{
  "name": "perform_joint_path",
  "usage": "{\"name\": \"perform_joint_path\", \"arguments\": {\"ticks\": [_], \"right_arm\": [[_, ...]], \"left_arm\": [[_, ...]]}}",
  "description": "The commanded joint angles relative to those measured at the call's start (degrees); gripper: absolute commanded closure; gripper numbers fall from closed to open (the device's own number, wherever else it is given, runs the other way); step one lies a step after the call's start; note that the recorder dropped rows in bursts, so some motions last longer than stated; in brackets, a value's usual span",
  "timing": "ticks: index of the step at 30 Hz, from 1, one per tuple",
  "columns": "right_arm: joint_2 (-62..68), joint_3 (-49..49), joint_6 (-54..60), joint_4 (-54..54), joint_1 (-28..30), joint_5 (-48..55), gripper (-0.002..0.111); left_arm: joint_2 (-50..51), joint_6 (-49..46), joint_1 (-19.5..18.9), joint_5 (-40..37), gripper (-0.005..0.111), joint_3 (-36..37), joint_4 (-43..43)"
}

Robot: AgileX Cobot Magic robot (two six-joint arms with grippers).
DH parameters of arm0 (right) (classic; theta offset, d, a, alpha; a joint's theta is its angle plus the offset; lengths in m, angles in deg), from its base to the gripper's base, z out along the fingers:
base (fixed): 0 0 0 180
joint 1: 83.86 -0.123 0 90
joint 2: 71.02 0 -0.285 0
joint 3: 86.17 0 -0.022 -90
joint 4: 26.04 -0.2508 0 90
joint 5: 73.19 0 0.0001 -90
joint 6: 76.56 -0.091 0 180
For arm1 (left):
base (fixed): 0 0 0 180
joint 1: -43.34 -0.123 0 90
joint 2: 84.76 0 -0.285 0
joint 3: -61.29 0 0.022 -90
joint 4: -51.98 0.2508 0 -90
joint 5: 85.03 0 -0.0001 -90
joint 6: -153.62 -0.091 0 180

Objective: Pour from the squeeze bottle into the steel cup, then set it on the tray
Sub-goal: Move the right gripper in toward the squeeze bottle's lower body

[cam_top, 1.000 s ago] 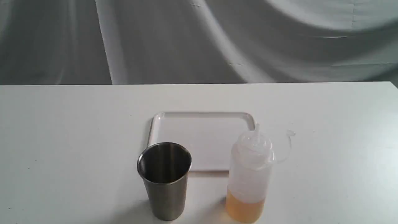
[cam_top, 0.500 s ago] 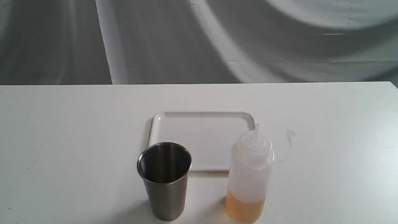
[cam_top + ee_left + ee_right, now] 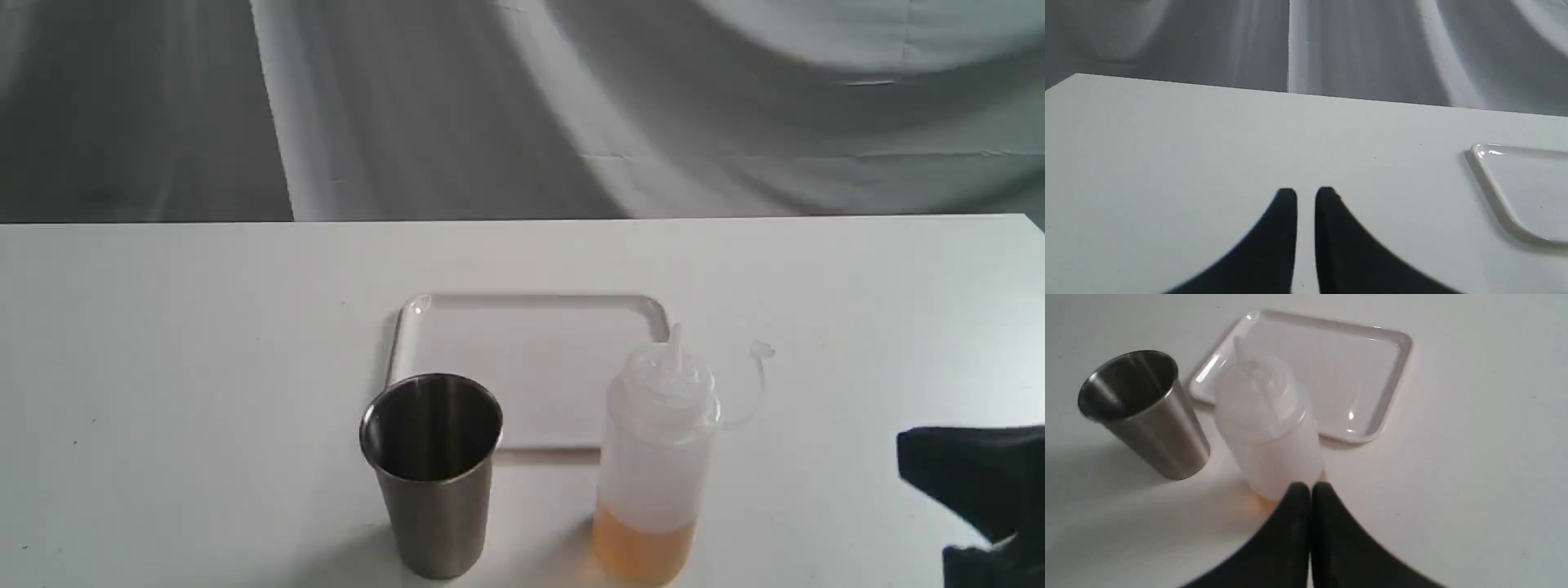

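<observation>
The squeeze bottle (image 3: 653,457) stands upright near the table's front edge, amber liquid in its bottom quarter and its small cap hanging off to the right on a loop. Left of it the steel cup (image 3: 433,474) stands upright with a dark interior. Behind both lies the white tray (image 3: 531,304). My right gripper (image 3: 963,474) shows as a black shape at the lower right, apart from the bottle. In the right wrist view its fingers (image 3: 1310,488) are shut and hold nothing, pointing at the bottle (image 3: 1269,428), with the cup (image 3: 1147,416) and tray (image 3: 1388,396) beyond. My left gripper (image 3: 1306,194) is shut over bare table.
The white table (image 3: 163,367) ends at a far edge against a grey draped cloth backdrop (image 3: 490,106). In the left wrist view only a corner of the tray (image 3: 1494,192) shows.
My right gripper has come into the exterior view at the lower right; it was out of sight before. Bottle, cup and tray have not moved.
</observation>
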Motion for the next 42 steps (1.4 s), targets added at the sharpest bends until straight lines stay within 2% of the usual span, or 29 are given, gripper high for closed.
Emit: {"name": "perform_joint_path", "arguments": {"ticks": [1,6,12,18,23,30,32,34,40,42], "right_arm": [[0.1,5.8,-0.4,-1.9,-6.3,-7.8,0.108],[2.5,12.7,-3.7,-3.0,-14.5,-21.9,0.108],[14.9,14.8,-3.7,-3.0,-21.6,-38.7,0.108],[29.0,14.8,-3.8,-2.9,-23.8,-51.6,0.108],[35.7,14.8,-8.6,0.0,-23.8,-54.9,0.108],[37.0,14.8,-12.6,8.3,-23.8,-57.6,0.107],[37.0,14.8,-12.6,8.3,-23.8,-57.4,0.101],[37.0,14.8,-12.6,8.3,-23.8,-57.3,0.089],[37.0,14.8,-12.6,8.3,-23.7,-57.4,0.034],[37.0,14.8,-12.7,8.3,-23.7,-57.5,0.023]], "left_arm": [[0.2,0.1,0.3,-0.1,0.098,0.3,-0.2],[0.2,0.1,0.3,-0.1,0.098,0.3,-0.2],[0.2,0.1,0.3,-0.1,0.098,0.3,-0.2],[0.2,0.1,0.3,-0.1,0.098,0.3,-0.2],[0.2,0.1,0.3,-0.1,0.098,0.3,-0.2],[0.2,0.1,0.3,-0.1,0.098,0.3,-0.2],[0.2,0.1,0.3,-0.1,0.098,0.3,-0.2],[0.2,0.1,0.3,-0.1,0.098,0.3,-0.2],[0.2,0.1,0.3,-0.1,0.098,0.3,-0.2],[0.2,0.1,0.3,-0.1,0.098,0.3,-0.2]]}}
